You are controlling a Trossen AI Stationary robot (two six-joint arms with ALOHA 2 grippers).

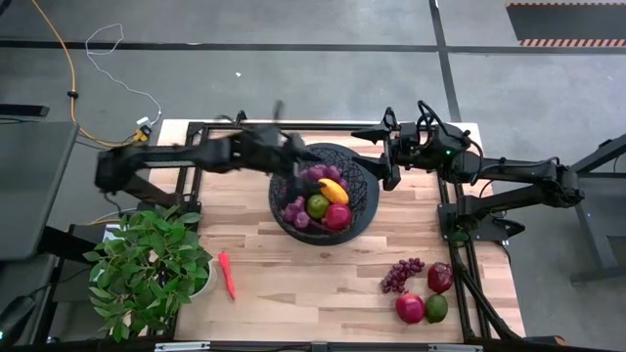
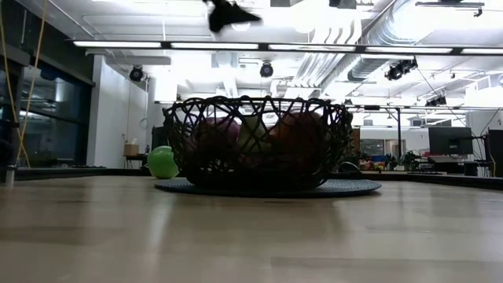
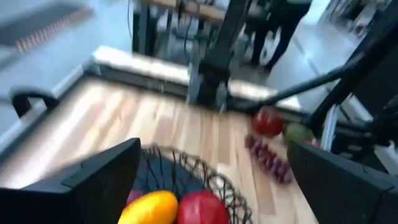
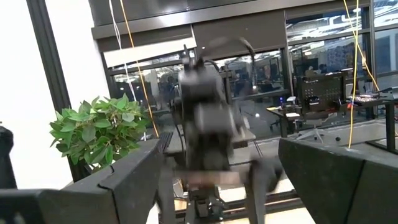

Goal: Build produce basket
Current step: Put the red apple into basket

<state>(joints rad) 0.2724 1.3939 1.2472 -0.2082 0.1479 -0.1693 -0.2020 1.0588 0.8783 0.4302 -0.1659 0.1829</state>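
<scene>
**— Where does the basket sit right now?**

The basket (image 1: 362,191) sits on a dark round mat (image 2: 354,187) toward the far middle of the table (image 1: 293,284). Inside it I see a yellow mango (image 1: 334,190), a green fruit (image 1: 318,205), a red fruit (image 1: 337,216) and a purple grape bunch (image 1: 295,212), all packed close together. From table height the mesh shows the load as dark rounded shapes, and a green ball (image 2: 163,163) peeks out just left of the bowl.

**— And what's outside the bowl?**

At the near right corner lie another grape bunch (image 1: 401,274), two red fruits (image 1: 440,278) (image 1: 410,308) and a green one (image 1: 436,308), clustered near one another. The slim red pepper (image 1: 227,275) lies alone at the near left, beside the potted plant (image 1: 147,269).

**— Your grippers?**

My left gripper (image 1: 293,149) hangs over the far left rim of the basket, blurred. Its wrist camera shows both my fingers (image 3: 93,180) set wide apart with nothing between them, the mango and red fruit directly below. My right gripper (image 1: 377,156) hovers at the far right rim, and its wrist view shows those fingers (image 4: 124,180) spread apart too, empty, facing my left arm across the bowl.
</scene>
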